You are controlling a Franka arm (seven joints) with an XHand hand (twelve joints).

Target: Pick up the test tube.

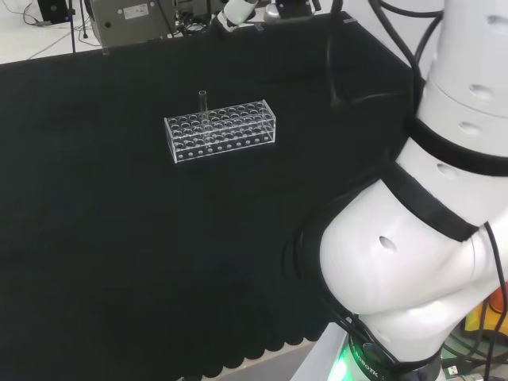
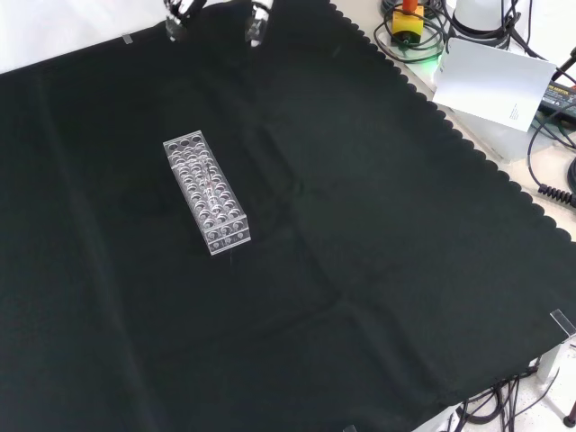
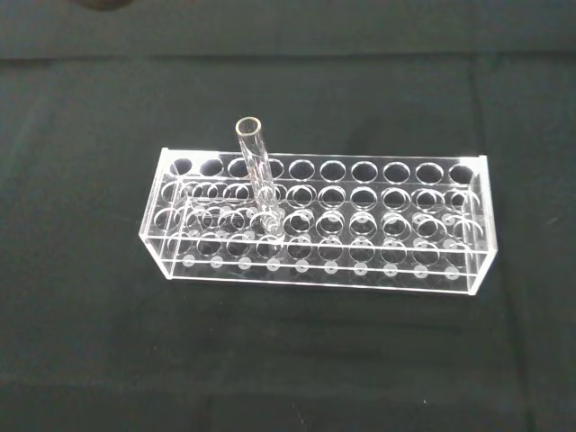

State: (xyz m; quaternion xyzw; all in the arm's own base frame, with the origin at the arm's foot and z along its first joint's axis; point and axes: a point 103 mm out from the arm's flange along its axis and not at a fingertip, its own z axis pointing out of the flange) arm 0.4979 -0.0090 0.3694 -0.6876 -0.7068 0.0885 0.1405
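- At the top edge of the front view, the fingertips of the hand are seen, well apart from the rack; they are open.
- The test tube is seen upright in a hole of the clear rack, towards one end.
- The rack is set on the black cloth, in the upper middle of the head view.
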